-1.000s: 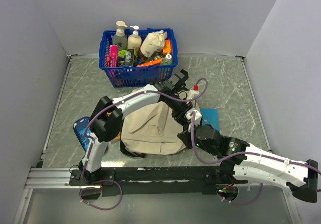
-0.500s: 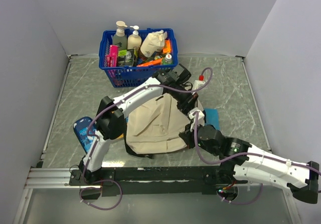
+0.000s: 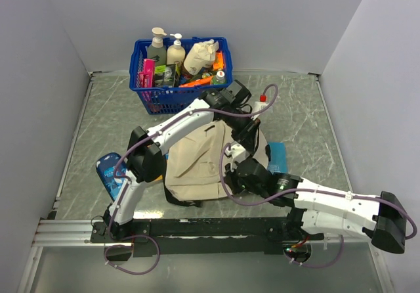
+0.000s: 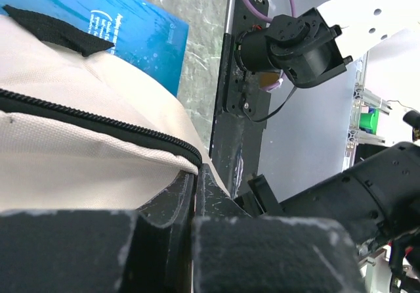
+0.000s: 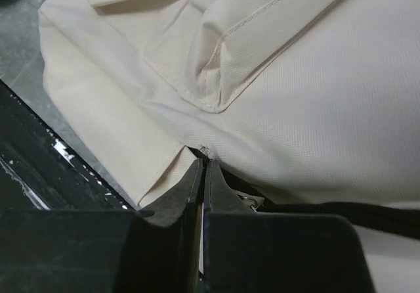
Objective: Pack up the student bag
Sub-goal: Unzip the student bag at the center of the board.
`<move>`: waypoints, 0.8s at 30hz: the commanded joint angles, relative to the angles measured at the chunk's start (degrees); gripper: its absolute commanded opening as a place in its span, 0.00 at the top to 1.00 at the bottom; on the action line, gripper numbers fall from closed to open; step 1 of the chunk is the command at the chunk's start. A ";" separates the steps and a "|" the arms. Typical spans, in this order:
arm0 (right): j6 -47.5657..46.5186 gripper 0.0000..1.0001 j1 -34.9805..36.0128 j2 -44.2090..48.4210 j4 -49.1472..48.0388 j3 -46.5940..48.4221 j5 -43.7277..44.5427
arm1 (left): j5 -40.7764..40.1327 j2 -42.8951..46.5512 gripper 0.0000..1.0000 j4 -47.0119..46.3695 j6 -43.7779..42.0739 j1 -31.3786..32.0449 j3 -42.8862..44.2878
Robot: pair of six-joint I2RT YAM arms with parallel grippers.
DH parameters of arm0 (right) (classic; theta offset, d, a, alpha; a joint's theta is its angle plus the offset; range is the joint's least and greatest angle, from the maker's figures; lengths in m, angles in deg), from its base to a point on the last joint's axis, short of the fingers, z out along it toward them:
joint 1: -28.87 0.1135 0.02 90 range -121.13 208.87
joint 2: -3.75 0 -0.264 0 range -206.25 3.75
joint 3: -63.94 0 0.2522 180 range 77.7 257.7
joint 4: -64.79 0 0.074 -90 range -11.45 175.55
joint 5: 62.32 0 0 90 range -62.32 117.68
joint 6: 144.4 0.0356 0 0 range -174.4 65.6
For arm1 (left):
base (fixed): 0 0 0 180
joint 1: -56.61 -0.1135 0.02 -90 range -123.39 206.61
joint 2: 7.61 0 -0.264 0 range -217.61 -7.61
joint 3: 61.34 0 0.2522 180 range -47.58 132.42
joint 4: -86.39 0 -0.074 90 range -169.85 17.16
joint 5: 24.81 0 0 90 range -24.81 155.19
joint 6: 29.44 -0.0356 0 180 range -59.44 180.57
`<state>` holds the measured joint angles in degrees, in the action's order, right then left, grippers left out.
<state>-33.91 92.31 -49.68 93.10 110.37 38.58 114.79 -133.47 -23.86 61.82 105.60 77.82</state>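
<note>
Top external cam: grey marble table (image 3: 308,119), w/ the student bag (image 3: 197,165) lying flat on it, pocket side up, under both tools. The bag's long axis runs from the near rail twd the far wall, its far end leaning a bit right. The left gripper (image 3: 251,134) comes down on the bag's far-right corner. The right gripper (image 3: 231,169) lies low over its near-right part. Neither jaw gap reads from this cam. A blue basket (image 3: 177,97), full of bottles & packs, stands just beyond the left gripper, apart from the bag. A blue flat pad (image 3: 277,155) shows at the bag's right edge, right of both tools. A blue pencil case (image 3: 105,168) lies well left of them, by the left arm's elbow.

Left wrist cam gives what the top cam can't. The fingers (image 4: 167,204) are pressed together w/ beige cloth nipped at the tips, right under the end of the black zipper (image 4: 98,123), so the zip end is at this tool. The blue pad sits past the bag, and the black rail (image 4: 239,76) is beyond that.

Right wrist cam: the fingers (image 5: 187,188) are clamped tight on the zipper's pull tab, just below the pocket corner (image 5: 210,99). The black zipper (image 5: 341,215) runs off right of the tips.
</note>
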 commanded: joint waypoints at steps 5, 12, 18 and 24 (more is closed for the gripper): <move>2.19 0.72 1.42 5.52 1.18 4.42 -5.99 | -1.17 4.92 0.97 -8.36 -5.55 -1.88 1.78; -0.80 0.29 1.07 16.33 6.63 10.31 3.68 | 0.58 8.88 0.97 -4.58 -11.00 -4.25 -4.29; 3.05 0.25 0.02 24.95 13.65 10.23 21.52 | 1.99 13.01 0.96 -2.02 -14.87 -5.13 -7.80; 7.11 0.25 -11.21 20.39 17.98 8.56 20.76 | 4.18 16.00 0.96 0.69 -18.92 -5.13 -11.14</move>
<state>-29.69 88.35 -25.46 106.89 120.14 57.62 114.55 -121.69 -24.97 47.83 100.36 67.31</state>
